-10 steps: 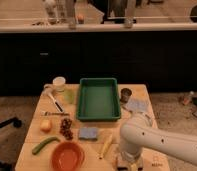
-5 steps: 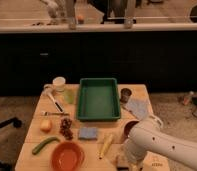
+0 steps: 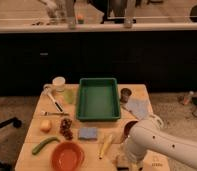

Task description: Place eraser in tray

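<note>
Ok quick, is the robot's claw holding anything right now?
Gripper: low at the table's front right edge, tucked under the white arm. Its jaws stand open, and whether it holds anything cannot be told.

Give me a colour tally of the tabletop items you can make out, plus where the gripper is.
Green: 3, the tray, a cucumber, a pale green item
Orange: 2, the bowl, a round fruit
Blue-grey: 2, the sponge, a cloth
Yellow: 1, a banana
Total in these colours: 8, plus items in other colours
Gripper: low at the table's front right edge.
</note>
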{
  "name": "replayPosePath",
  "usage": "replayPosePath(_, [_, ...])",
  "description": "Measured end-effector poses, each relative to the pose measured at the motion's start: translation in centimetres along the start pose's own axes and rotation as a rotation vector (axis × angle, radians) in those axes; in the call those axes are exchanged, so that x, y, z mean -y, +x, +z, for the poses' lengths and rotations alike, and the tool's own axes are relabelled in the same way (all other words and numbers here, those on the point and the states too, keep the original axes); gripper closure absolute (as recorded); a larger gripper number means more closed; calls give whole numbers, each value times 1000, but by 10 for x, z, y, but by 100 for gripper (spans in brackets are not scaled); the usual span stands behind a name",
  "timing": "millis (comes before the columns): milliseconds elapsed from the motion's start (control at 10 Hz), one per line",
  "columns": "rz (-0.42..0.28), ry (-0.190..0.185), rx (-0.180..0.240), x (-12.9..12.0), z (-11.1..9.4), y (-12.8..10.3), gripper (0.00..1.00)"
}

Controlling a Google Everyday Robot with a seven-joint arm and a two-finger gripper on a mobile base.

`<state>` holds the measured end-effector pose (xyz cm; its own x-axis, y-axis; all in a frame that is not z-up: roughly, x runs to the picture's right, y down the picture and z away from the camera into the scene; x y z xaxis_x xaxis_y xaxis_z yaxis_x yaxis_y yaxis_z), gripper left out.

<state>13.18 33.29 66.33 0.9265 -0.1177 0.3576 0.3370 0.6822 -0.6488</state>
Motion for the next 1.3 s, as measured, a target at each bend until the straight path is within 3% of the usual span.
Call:
replayPosePath(200, [23,41,-46,-3,2,-2,20])
replayPosePath(500, [44,72,-41,-7,9,-6,20])
replayPosePath(1300, [34,22,-61,-2,38,-10,20])
